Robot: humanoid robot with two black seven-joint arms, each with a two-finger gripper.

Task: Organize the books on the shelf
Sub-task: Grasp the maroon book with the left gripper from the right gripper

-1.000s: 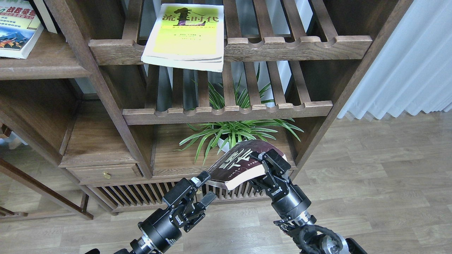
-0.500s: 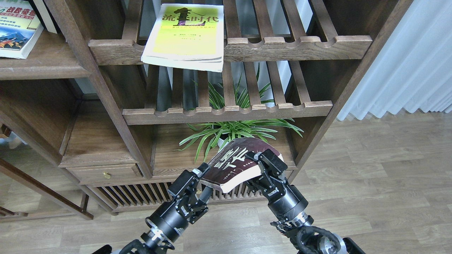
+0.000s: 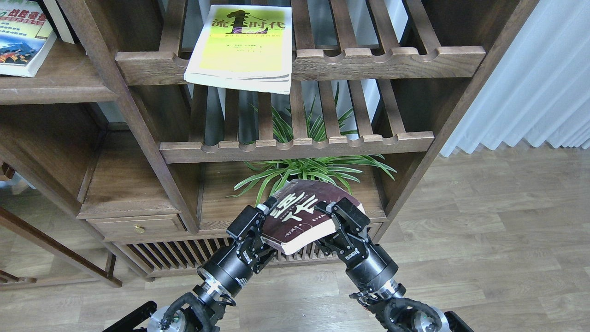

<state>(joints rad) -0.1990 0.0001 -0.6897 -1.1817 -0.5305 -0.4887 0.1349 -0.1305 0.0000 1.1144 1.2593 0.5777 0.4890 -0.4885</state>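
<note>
The thick maroon book (image 3: pixel 299 214) with big white characters is held in the air in front of the lowest bay. My right gripper (image 3: pixel 339 219) is shut on its right edge. My left gripper (image 3: pixel 262 230) is open, with its fingers straddling the book's left edge, one above and one below. The large yellow-green book (image 3: pixel 244 44) lies flat on the upper slatted rack and overhangs its front rail. The cream book (image 3: pixel 20 37) with the blue photo lies on the solid dark-brown shelf (image 3: pixel 60 87) at the upper left.
A second slatted rack (image 3: pixel 299 147) sits below the first. A green potted plant (image 3: pixel 309 170) stands in the bottom bay just behind the held book. A small drawer (image 3: pixel 138 226) is at the lower left. A white curtain (image 3: pixel 530 78) hangs at right over the wood floor (image 3: pixel 484 240).
My left gripper has moved right, from apart from the book to around its left edge. The right gripper and the maroon book have shifted slightly left, and the book lies flatter.
</note>
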